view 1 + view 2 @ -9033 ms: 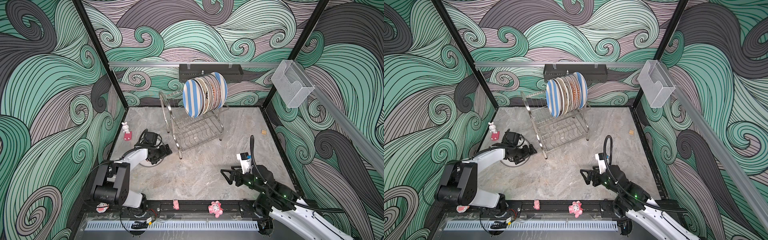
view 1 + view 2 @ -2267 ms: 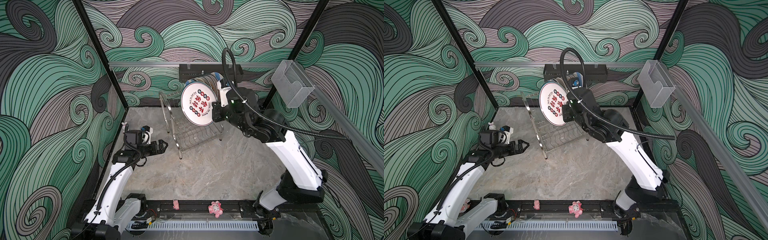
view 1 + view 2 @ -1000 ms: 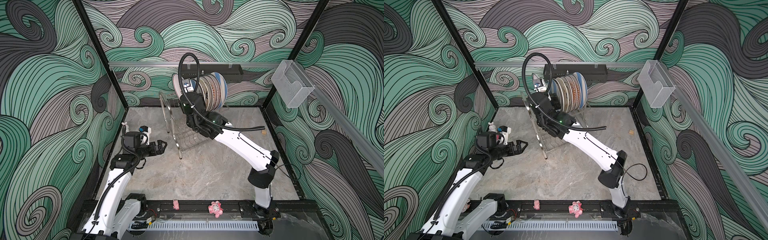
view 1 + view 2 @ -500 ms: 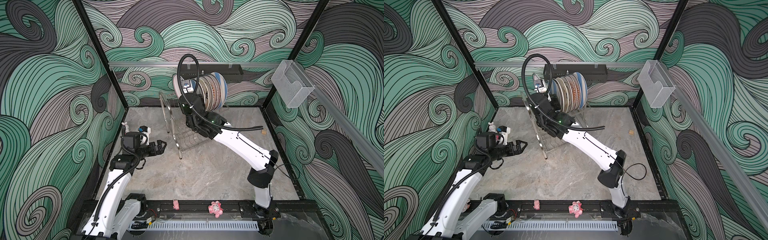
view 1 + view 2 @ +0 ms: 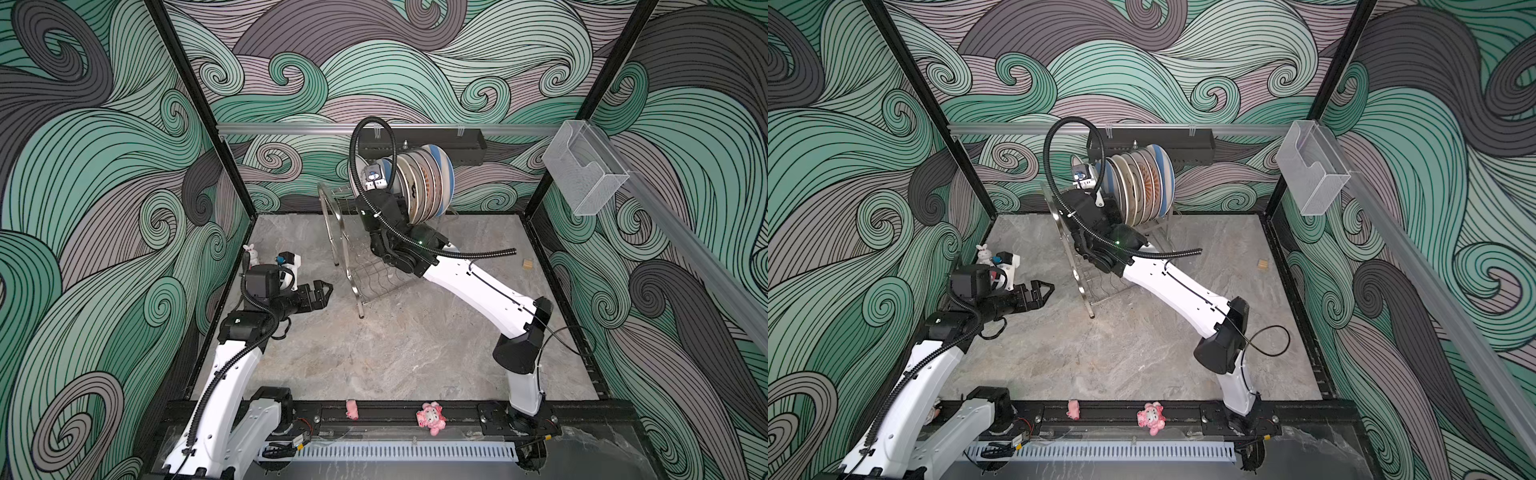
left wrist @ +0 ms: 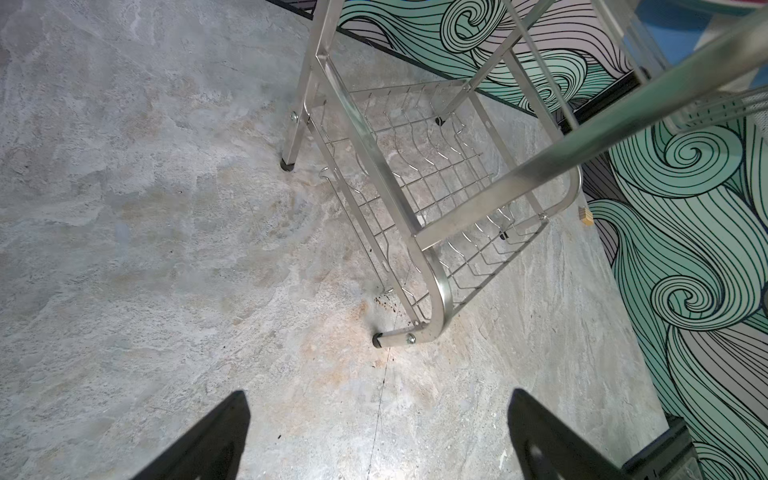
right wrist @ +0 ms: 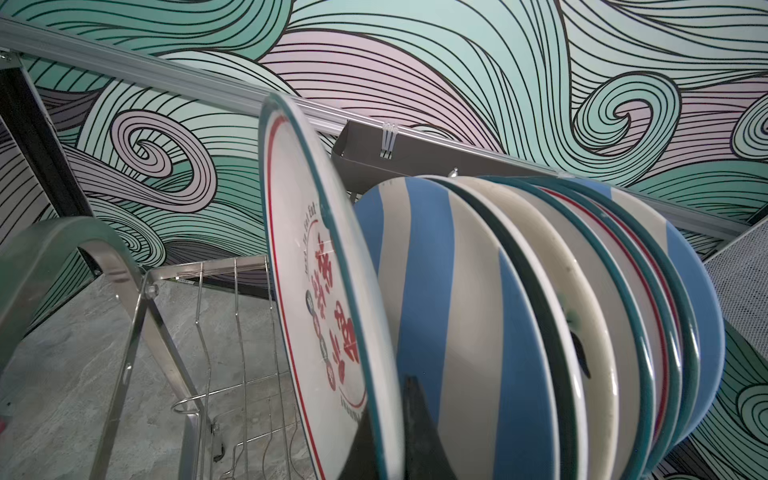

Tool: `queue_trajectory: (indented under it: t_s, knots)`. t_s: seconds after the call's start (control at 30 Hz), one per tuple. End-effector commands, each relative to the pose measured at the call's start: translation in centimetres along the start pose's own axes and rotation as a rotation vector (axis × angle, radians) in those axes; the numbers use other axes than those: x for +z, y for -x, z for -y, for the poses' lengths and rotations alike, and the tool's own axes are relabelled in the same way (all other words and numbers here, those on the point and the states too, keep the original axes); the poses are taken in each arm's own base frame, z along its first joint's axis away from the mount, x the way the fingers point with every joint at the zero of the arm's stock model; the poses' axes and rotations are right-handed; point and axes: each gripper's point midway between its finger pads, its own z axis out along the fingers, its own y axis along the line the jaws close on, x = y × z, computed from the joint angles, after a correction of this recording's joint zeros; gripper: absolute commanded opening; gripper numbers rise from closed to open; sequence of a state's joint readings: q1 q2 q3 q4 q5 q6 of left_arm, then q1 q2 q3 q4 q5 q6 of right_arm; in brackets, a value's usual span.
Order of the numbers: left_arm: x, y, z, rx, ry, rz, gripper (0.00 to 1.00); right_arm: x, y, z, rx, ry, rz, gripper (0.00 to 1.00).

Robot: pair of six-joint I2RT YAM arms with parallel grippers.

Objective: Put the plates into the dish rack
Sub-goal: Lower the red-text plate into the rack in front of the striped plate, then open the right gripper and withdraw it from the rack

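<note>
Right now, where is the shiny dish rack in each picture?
In a top view: the dish rack stands back-centre on the table, partly behind the right arm.
In a top view: same spot.
Left wrist: the rack, lower tier and feet, ahead of the open left tool.
Right wrist: its arched side, beside the plates.
Shared landmark: the grey table shows under it everywhere.

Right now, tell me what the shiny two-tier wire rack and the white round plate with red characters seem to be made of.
Shiny two-tier wire rack: likely stainless steel, polished; its tubes mirror the green wall. White round plate with red characters: probably glazed ceramic, glossy with soft highlights and a thick teal rim, though melamine can't be excluded.
</note>
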State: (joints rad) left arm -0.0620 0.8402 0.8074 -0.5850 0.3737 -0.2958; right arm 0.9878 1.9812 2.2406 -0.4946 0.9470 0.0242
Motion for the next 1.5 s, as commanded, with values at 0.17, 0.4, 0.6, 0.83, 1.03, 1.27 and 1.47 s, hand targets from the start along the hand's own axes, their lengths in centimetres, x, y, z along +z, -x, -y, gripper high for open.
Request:
queue_trajectory:
  t_s: [0.17,0.4,0.6,0.83,1.03,1.27,1.47]
  knots:
    - [-0.3,-0.1,-0.3,-0.007,0.015,0.002,0.99,-0.7,-0.1,0.0,0.053,0.019,0.001,0.05]
    - [-0.2,-0.2,-0.3,-0.009,0.017,-0.002,0.98,-0.9,-0.4,-0.3,0.036,0.035,-0.008,0.20]
    - [-0.1,-0.2,-0.4,-0.011,0.018,-0.006,0.99,-1.4,-0.1,-0.5,0.024,0.053,-0.003,0.27]
    - [-0.2,-0.1,-0.6,-0.010,0.031,-0.005,0.99,-2.0,0.6,-0.1,-0.004,0.070,-0.003,0.39]
    - [-0.4,0.0,-1.0,-0.009,0.060,0.001,0.99,-3.3,2.2,1.4,-0.046,0.092,0.009,0.50]
    - [-0.9,0.3,-1.6,-0.002,0.105,0.026,0.99,-6.1,4.5,3.8,-0.032,0.167,0.055,0.57]
    - [-1.4,0.5,-2.4,0.001,0.156,0.045,0.99,-9.3,4.8,8.1,0.007,0.242,0.082,0.71]
